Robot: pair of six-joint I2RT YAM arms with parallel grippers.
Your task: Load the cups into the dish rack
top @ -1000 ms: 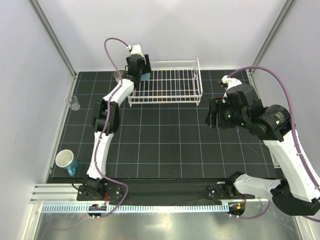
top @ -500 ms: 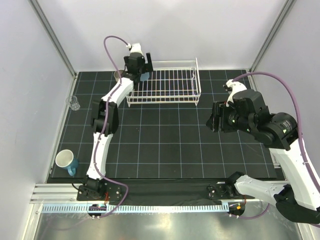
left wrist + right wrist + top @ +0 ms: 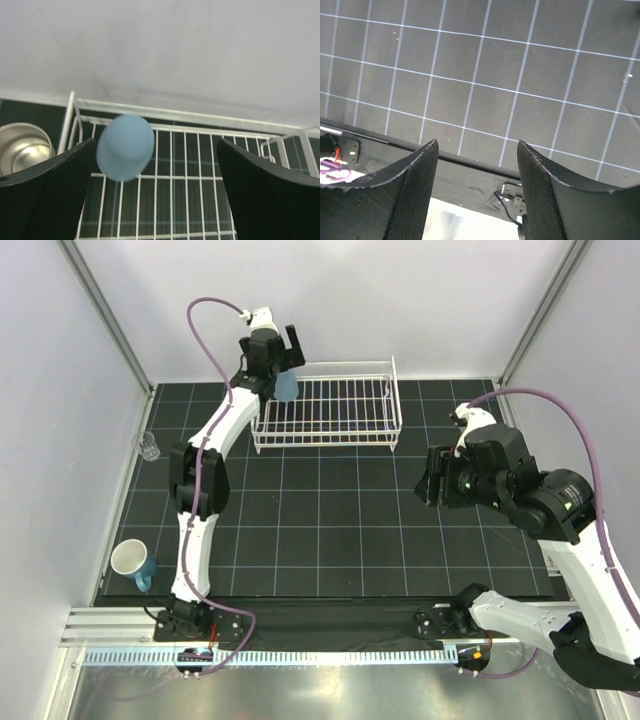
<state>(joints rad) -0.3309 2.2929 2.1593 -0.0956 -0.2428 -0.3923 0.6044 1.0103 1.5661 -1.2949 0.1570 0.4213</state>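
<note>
My left gripper (image 3: 277, 348) is open above the far left corner of the white wire dish rack (image 3: 330, 443). The light blue tumbler (image 3: 288, 389) is in that corner, bottom up. In the left wrist view the gripper (image 3: 156, 145) is open wide and the tumbler (image 3: 125, 147) is blurred, over the rack's grid floor (image 3: 200, 170), close to the left finger. The tan metallic cup (image 3: 22, 147) stands just outside the rack's left side. The teal mug (image 3: 132, 562) and tiny clear glass (image 3: 149, 446) stand at the mat's left edge. My right gripper (image 3: 428, 478) is open and empty. The black cup is hidden.
The black gridded mat (image 3: 330, 530) ends at a metal rail (image 3: 300, 655) along the near edge. White walls close in at the back and both sides. In the right wrist view the open gripper (image 3: 477, 145) hangs over the mat's near edge.
My left gripper has lifted up and back from the rack's corner and let go of the light blue tumbler. My right arm has drifted a little toward the near right.
</note>
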